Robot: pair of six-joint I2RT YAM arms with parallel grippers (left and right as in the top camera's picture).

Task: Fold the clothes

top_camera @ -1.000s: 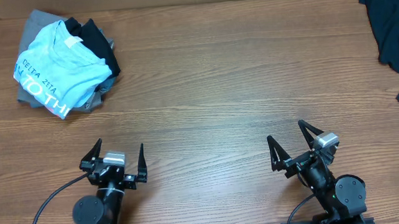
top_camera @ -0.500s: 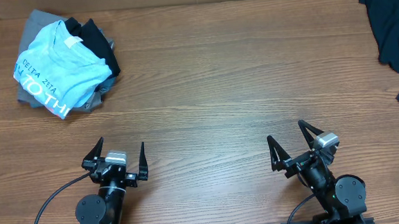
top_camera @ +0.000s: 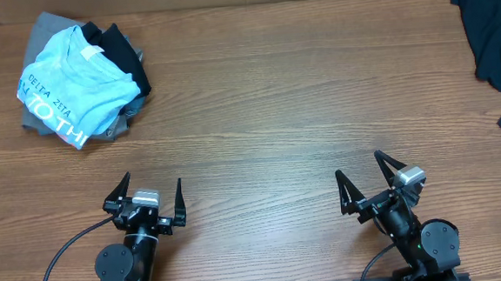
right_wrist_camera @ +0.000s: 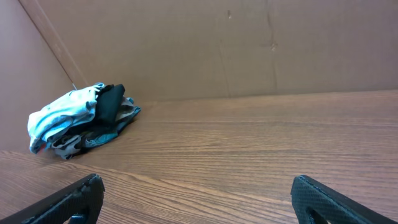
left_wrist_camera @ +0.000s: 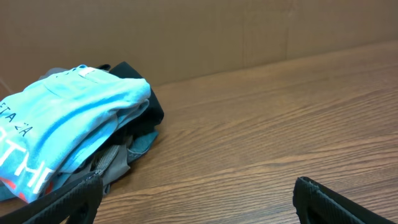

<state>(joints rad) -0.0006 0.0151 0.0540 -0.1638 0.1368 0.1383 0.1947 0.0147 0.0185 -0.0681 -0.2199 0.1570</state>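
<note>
Overhead view: clothes point(top_camera: 81, 81) sit as a bundled pile at far-left corner of the bench point(top_camera: 274, 104), well apart from both arms. Top item = sky-blue T-shirt point(top_camera: 73, 82), loosely folded, approx as wide as long, so no clear long axis. Its white lettering runs along the near-left edge on a diagonal, from left twd near-right, w/ a small red mark point(top_camera: 82, 144) at the near tip. White neck tag point(top_camera: 93, 52) lies at the opposite side, so neck end points twd far edge and lettered edge twd near-left. Black garment point(top_camera: 128, 56) pokes out from under it on the right/far side; grey garment point(top_camera: 41, 24) shows at far-left and under the left edge. Separate dark garment point(top_camera: 493, 38) lies crumpled at far-right corner, partly cut off by the frame, long axis running far-to-near along the right edge. Left hand point(top_camera: 152, 179) is at the near edge, fingers spread wide, nothing between them, pointing twd far side. Right hand point(top_camera: 356, 164) is likewise at the near edge, fingers apart and empty, angled a bit left of straight ahead. Left wrist cam: pile is close, ahead-left; right wrist cam: same pile is far off, ahead-left, against a brown cardboard wall point(right_wrist_camera: 249, 43).
</note>
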